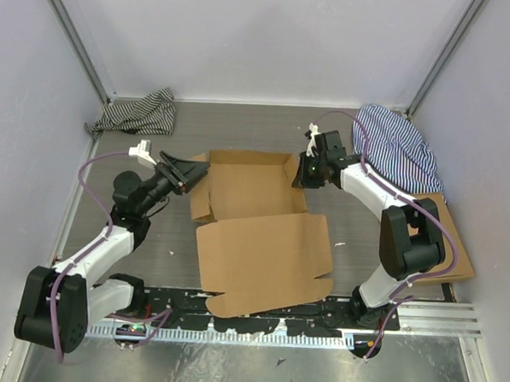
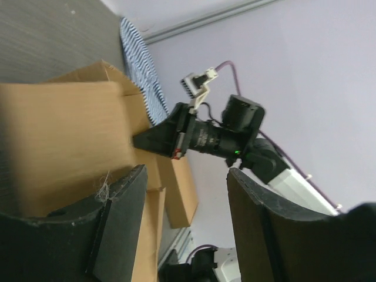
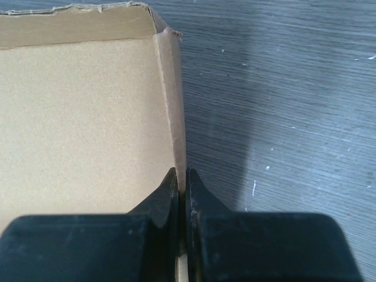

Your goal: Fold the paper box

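Observation:
The paper box (image 1: 254,217) lies mid-table: a shallow tray at the back with raised walls, and a large flat lid panel (image 1: 264,260) towards the arms. My right gripper (image 1: 300,172) is shut on the tray's upright right wall, and the right wrist view shows that wall (image 3: 170,88) pinched between the fingertips (image 3: 182,174). My left gripper (image 1: 187,172) is open at the tray's left wall. In the left wrist view (image 2: 187,173) its left finger (image 2: 117,223) lies against the cardboard (image 2: 64,135). I cannot tell whether any of the wall stands between the jaws.
A grey striped cloth (image 1: 139,115) lies at the back left. A blue striped cloth (image 1: 398,147) lies at the back right. A flat brown cardboard rectangle (image 1: 449,244) lies under the right arm. A metal rail (image 1: 317,318) runs along the near edge. Lilac walls enclose the table.

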Motion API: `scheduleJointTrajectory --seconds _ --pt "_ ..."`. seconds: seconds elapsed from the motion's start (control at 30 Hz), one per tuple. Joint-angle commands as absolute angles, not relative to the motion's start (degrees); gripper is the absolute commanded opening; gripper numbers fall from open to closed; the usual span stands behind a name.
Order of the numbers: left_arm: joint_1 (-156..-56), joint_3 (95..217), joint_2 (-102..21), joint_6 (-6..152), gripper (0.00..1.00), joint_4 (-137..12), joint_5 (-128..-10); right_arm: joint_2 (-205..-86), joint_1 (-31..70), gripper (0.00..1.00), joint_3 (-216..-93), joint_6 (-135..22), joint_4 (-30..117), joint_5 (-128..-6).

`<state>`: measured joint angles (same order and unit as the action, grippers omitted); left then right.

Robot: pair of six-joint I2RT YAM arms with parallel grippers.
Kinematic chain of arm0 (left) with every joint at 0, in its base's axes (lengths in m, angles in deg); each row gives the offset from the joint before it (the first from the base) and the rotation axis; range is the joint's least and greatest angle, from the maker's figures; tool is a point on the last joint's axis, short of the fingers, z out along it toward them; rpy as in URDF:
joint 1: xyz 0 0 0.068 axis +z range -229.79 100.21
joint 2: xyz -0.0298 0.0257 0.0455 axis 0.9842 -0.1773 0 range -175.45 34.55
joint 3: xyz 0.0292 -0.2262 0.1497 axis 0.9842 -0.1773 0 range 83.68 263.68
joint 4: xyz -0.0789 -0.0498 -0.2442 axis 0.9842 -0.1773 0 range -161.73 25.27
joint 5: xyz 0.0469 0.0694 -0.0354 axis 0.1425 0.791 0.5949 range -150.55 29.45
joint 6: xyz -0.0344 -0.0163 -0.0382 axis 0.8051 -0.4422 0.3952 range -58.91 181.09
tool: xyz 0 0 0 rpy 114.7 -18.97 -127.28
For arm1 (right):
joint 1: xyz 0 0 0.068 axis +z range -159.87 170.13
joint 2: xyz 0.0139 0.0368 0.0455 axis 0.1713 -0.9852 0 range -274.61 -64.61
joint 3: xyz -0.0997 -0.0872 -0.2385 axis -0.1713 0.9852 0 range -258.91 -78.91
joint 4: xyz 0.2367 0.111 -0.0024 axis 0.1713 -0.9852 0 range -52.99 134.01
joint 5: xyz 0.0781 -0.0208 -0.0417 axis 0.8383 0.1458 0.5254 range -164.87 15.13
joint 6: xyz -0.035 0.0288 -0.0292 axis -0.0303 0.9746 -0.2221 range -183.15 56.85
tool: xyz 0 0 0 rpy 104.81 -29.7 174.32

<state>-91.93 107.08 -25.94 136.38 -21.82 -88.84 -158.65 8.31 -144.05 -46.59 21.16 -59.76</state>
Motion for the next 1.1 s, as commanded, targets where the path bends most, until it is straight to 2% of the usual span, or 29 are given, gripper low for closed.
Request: scheduleJointTrajectory --seconds 0.0,0.23,0.4,0.53,0.67,0.73,0.9,1.07 --pt "-93.0 108.8 -28.9 129.5 0.63 -26.3 -90.2 -157.9 8.8 0.01 -145.0 -46.6 22.2 -63.3" --pt "-94.4 107.4 -32.0 123.2 0.55 -31.9 -91.4 -158.8 8.9 0.01 -143.7 -46.5 23.2 -64.2" --pt "-94.3 109.9 -20.5 119.4 0.61 -42.7 -88.4 -160.8 8.6 0.01 -143.1 -46.8 24.3 -64.7" --pt "-94.3 114.4 -9.2 113.5 0.67 -56.3 -80.1 -163.7 7.9 0.01 -143.3 -47.2 25.0 -66.1" --pt "-93.5 115.9 -4.7 108.3 0.70 -70.0 -66.3 -164.8 7.9 0.01 -142.7 -47.7 25.0 -67.5" --pt "-91.7 114.7 -5.8 109.6 0.70 -73.8 -61.5 -164.7 7.9 0.01 -142.1 -47.5 24.8 -68.9" --pt "-86.5 109.5 -16.2 114.9 0.69 -68.9 -65.0 -164.2 7.8 0.01 -141.0 -48.2 24.1 -74.1" --pt "-84.5 107.8 -28.5 117.9 0.65 -59.8 -70.5 -164.2 5.7 0.01 -138.5 -47.0 28.2 -65.1"
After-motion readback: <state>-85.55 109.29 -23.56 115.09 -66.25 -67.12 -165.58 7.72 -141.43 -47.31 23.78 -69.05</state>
